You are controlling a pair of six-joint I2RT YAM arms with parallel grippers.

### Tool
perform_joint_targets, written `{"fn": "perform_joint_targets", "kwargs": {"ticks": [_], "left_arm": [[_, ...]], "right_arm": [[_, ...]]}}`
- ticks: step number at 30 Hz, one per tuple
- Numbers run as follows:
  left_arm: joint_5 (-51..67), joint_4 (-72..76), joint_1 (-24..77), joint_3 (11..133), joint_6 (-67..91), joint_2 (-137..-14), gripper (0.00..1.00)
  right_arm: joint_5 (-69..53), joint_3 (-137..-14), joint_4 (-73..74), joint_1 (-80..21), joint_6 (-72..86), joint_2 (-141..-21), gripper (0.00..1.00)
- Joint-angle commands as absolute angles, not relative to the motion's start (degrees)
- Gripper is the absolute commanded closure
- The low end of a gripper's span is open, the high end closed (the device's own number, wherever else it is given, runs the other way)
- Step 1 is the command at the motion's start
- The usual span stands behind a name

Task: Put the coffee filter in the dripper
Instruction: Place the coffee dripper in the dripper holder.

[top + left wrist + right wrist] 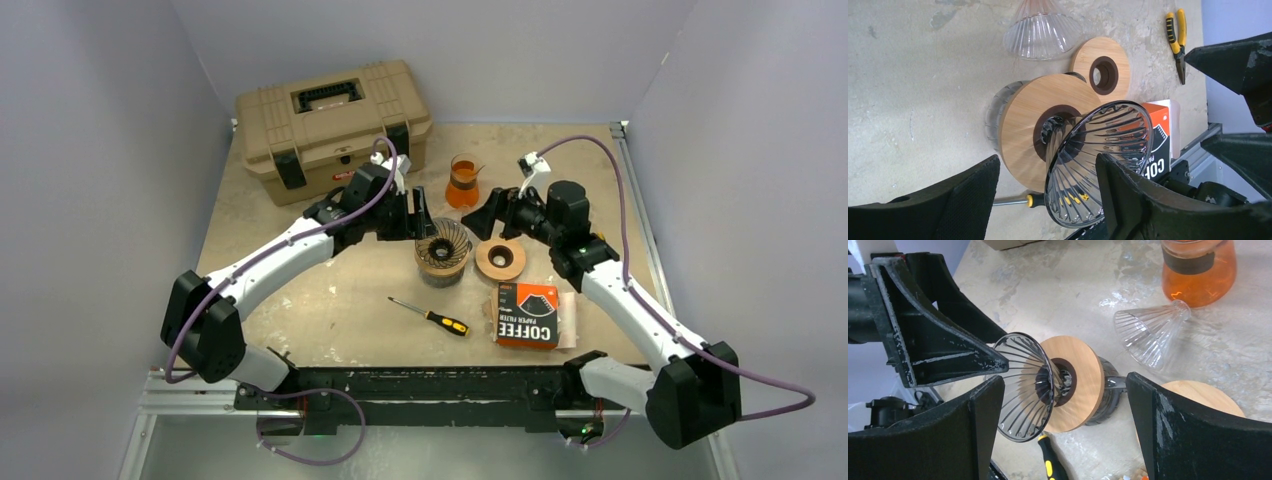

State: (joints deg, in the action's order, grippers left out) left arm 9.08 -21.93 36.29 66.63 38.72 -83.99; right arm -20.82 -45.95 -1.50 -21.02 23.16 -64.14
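Two grippers spread wide, nothing held
Dripper [442, 245] is seated mouth-up just ahead of left gripper [418, 215] and right gripper [497, 213] jaws, presumably awaiting a filter.

White arms [290, 245], black joints [212, 335], purple cables [583, 138]

drippers [1020, 390] [1148, 330] 2 | wooden rings [1023, 117] [1083, 59] 2 | screwdriver [430, 316] 1 | toolbox [330, 120] 1

looks like a robotics lab bench: plain grey walls [90, 150], scuffed tabletop [320, 310], aluminium rail [180, 400] up front, tan toolbox [330, 115].
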Motion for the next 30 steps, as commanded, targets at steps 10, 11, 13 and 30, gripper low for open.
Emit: {"fn": "perform_joint_targets", "kwargs": {"ticks": [10, 11, 13, 30], "left_arm": [[7.7, -19.2, 35.2, 64.7, 36.8, -80.7, 0.26], [7.5, -19.0, 35.2, 64.6, 36.4, -80.3, 0.26], [6.6, -18.5, 35.2, 64.1, 36.0, -79.5, 0.26], [5.4, -11.2, 35.2, 58.6, 34.1, -76.0, 0.26]], "right_arm": [[-29.1, -44.6, -5.5, -20.1, 24.1, -64.1, 0.08], [-29.2, -44.5, -5.8, -20.1, 24.1, -64.2, 0.09], [-29.4, -44.5, -5.9, -20.1, 24.1, -64.5, 0.09], [-30.6, -44.2, -6.3, -20.0, 23.1, -64.8, 0.09]]}}
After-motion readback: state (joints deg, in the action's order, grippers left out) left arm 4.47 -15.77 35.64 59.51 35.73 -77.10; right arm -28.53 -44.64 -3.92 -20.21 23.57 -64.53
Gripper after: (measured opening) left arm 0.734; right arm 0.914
